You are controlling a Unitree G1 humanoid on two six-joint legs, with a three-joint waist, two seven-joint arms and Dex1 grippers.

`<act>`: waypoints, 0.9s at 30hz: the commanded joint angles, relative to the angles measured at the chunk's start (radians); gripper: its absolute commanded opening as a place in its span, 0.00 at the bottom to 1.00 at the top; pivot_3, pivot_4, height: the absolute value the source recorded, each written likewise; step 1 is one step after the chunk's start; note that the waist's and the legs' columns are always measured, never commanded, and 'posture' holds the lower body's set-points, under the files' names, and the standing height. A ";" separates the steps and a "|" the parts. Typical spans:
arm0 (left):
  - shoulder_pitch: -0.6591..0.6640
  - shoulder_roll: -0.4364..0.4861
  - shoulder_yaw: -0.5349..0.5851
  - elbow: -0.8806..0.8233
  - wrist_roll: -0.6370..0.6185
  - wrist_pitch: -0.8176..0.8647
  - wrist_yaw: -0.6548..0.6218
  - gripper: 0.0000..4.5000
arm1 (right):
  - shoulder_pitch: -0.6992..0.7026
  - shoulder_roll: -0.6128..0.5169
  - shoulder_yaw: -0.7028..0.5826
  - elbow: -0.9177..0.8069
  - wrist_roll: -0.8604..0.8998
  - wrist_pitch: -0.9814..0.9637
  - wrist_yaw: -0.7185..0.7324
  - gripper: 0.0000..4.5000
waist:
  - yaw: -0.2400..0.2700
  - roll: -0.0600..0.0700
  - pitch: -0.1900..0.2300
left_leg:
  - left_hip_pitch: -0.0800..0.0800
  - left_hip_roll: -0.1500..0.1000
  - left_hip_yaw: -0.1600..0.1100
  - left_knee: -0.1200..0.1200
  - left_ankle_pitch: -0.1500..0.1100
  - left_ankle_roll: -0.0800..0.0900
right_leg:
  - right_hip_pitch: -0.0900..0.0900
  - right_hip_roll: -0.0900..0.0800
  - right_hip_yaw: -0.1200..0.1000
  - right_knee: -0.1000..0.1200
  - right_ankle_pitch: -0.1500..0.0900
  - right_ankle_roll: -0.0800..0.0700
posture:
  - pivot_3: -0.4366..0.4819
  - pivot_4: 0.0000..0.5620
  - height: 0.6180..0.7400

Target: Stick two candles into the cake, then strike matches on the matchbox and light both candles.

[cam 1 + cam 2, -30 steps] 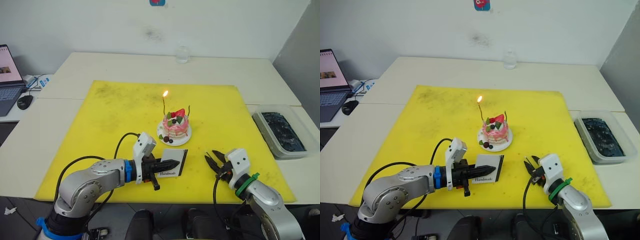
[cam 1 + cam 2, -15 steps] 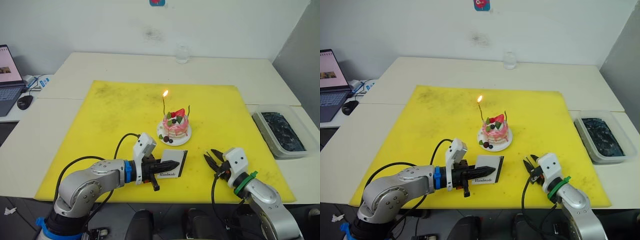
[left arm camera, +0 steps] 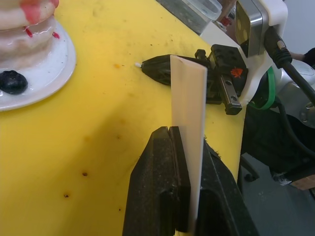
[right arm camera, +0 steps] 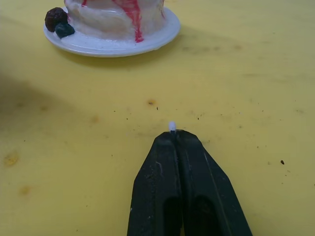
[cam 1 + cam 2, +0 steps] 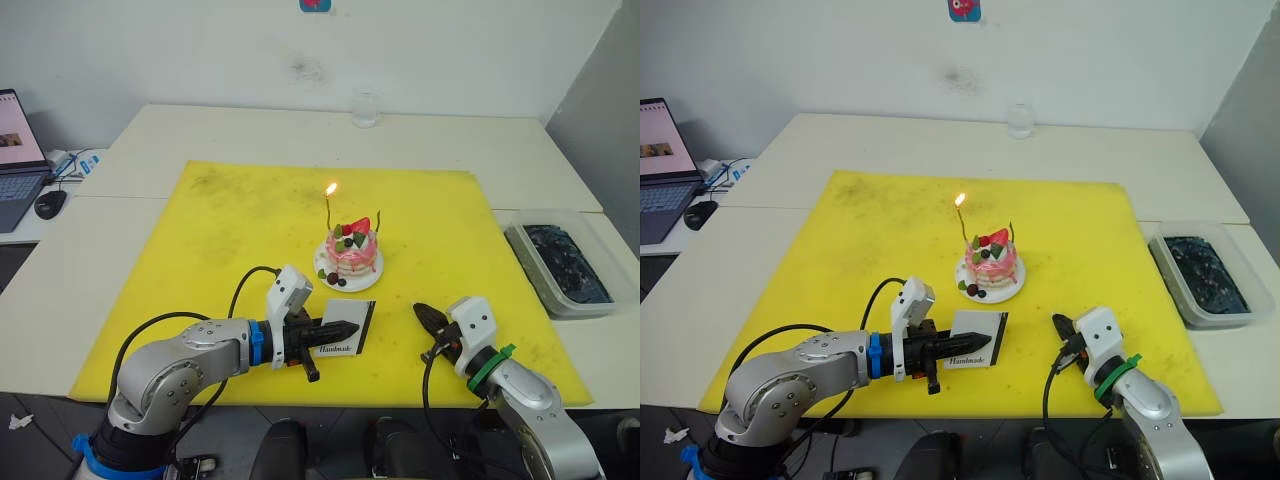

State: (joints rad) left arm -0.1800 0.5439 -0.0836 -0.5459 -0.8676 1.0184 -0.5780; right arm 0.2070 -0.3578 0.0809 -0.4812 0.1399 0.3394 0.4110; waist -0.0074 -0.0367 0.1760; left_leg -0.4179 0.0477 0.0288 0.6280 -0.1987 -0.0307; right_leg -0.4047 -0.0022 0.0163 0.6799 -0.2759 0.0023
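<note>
Yellow mat (image 5: 240, 230), left end effector (image 5: 345, 327) clamping matchbox (image 5: 347, 326) upright, right end effector (image 5: 424, 314) closed on match (image 4: 172, 126)

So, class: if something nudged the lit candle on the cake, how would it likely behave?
The lit candle is very thin and tall, so it would probably bend or lean easily. It stands in the soft-looking cake, so it may tip. Its flame makes any knock risky.

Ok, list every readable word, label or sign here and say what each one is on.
"Handmade": small black word on the white matchbox held by the left gripper.
Red and blue sticker on the wall: no text readable.
Laptop screen: too small to read.
</note>
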 commanded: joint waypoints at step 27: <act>-0.099 -0.062 0.016 0.064 -0.051 0.018 0.003 0.00 | -0.413 -0.478 0.112 -0.356 0.079 0.283 0.311 0.01 | 0.002 -0.001 0.000 | -0.001 -0.001 0.000 0.000 0.000 0.000 | 0.000 0.002 0.000 0.000 0.000 0.001 | 0.48 0.27 1.00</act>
State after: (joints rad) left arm -0.2708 0.4829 -0.0741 -0.4607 -0.9171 1.0562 -0.5611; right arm -0.1863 -0.8296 0.1790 -0.8303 0.2443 0.6239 0.7202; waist -0.0057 -0.0376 0.1765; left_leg -0.4186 0.0465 0.0286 0.6283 -0.1987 -0.0306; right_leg -0.4048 -0.0006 0.0160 0.6795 -0.2754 0.0032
